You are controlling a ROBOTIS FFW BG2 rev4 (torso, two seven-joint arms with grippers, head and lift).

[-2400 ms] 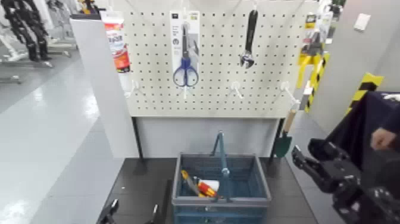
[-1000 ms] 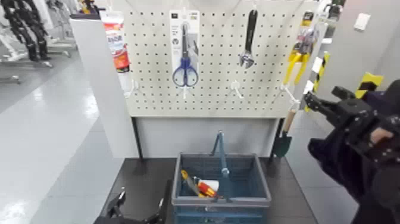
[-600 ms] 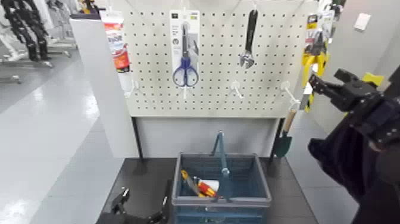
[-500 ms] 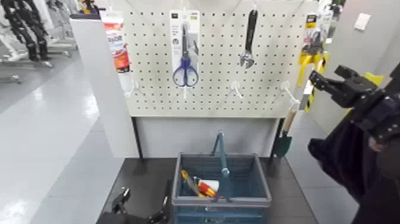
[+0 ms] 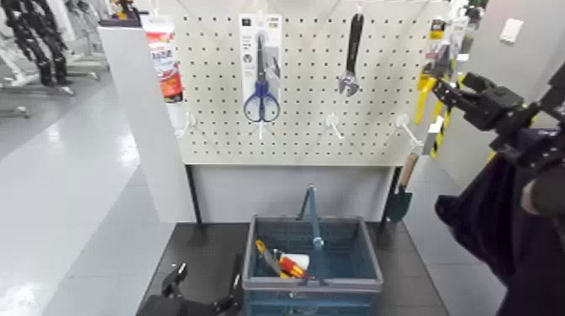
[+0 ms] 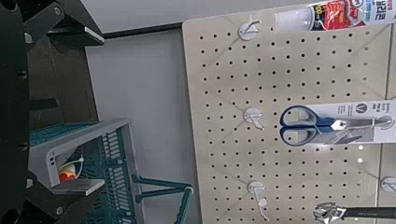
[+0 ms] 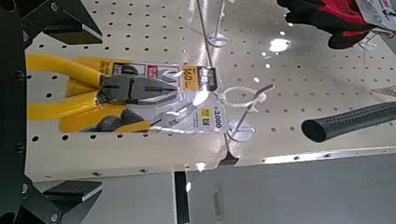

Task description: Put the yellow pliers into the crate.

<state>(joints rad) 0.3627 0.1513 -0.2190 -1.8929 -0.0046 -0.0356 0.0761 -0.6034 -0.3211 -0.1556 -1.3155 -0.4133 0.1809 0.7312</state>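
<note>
The yellow pliers (image 5: 423, 94) hang on their card at the board's right edge, in the head view. The board (image 5: 294, 143) also has blue scissors (image 5: 262, 99) and a wrench (image 5: 349, 67) on it. Below the board is the crate (image 5: 252, 269), with its blue handle (image 5: 314, 218) standing up. In the crate are a red and yellow tool (image 5: 293, 267), a tool with an orange-yellow handle (image 5: 263, 249) and something white (image 5: 299, 260). The right gripper (image 5: 448, 82) is at the board's right edge, right by the pliers. It was low down at first, near the little green shovel (image 5: 399, 202), and now it is up high. The left gripper (image 5: 208, 286) is below the board, left of the crate, and more of it shows than at first. The things in the crate look the same as before.

In the left wrist view, the left gripper is wide open. The crate is near the board, with a red and yellow bit showing inside.

In the right wrist view, the right gripper is wide open too, and the yellow handles are between its two sides, in front of the board.
</note>
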